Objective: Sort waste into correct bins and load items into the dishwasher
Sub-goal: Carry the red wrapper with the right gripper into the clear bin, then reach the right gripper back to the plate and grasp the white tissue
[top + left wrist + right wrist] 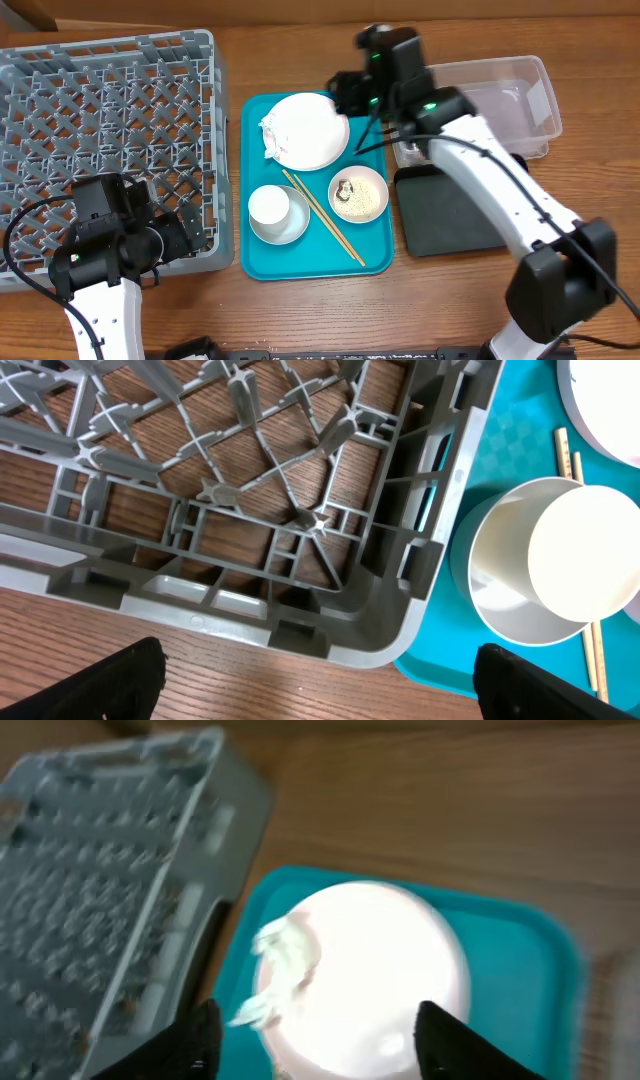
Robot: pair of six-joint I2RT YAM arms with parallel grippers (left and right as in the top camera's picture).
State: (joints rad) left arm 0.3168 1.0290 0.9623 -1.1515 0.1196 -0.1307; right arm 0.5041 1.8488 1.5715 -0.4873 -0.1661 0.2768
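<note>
our right gripper [322, 1045] hangs with its jaws spread wide and nothing between them, over the white plate [365, 970] at the far end of the teal tray [520, 980]. the crumpled napkin [278, 968] lies on the plate's left rim; we judge it light, soft and squashable, best pinched at its bunched middle, while the plate is stiff, slick and breakable, so we would take it by the rim. the pinkish bowl [358, 195] holds rice grains [362, 203] and a brown scrap [345, 187]; the white cup [268, 205] sits in the grey bowl [290, 228], chopsticks [322, 217] between the bowls. the clear tub [500, 100], partly behind the arm, the black tray [450, 215] and the dish rack [100, 100] show nothing inside that we can make out. our left gripper [330, 685] is open too, at the rack's corner.
</note>
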